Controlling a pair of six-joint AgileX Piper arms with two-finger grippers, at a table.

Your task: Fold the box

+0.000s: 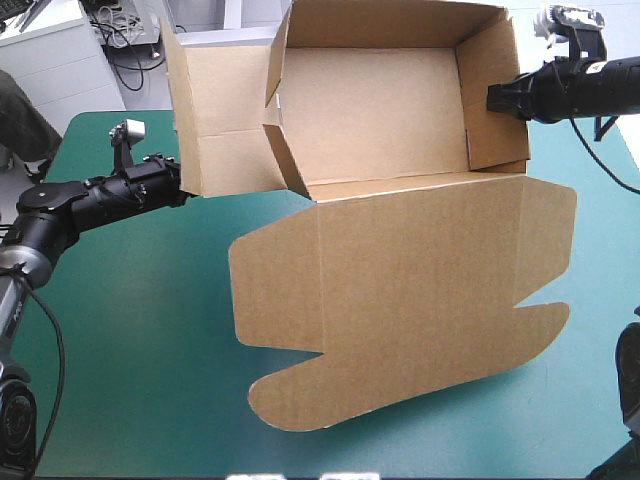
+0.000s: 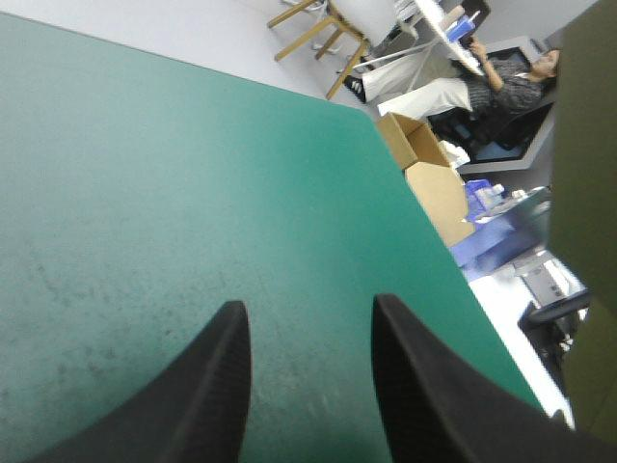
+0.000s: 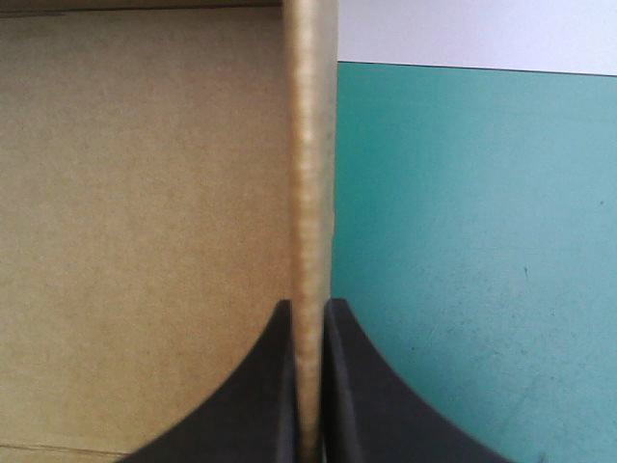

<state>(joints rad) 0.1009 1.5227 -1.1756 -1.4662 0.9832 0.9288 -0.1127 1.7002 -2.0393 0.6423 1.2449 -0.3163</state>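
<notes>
The brown box [image 1: 370, 110] stands at the table's far side as an open tray with its walls raised. Its lid [image 1: 420, 300] lies flat toward the front edge. My right gripper [image 1: 492, 98] is shut on the right end wall; in the right wrist view the wall's edge [image 3: 310, 174] runs up between the black fingers [image 3: 362, 395]. At the left end a flap [image 1: 215, 120] stands splayed outward. My left gripper [image 1: 185, 190] is at the flap's lower corner. It is open [image 2: 308, 357] with only the cover between its fingers, and a strip of board [image 2: 588, 193] stands beside it.
The teal-green cover [image 1: 140, 330] shows to the left of the lid and along the front. The lid's rounded tabs [image 1: 290, 400] reach close to the front edge. The table's far left corner [image 1: 75, 125] lies just behind my left arm.
</notes>
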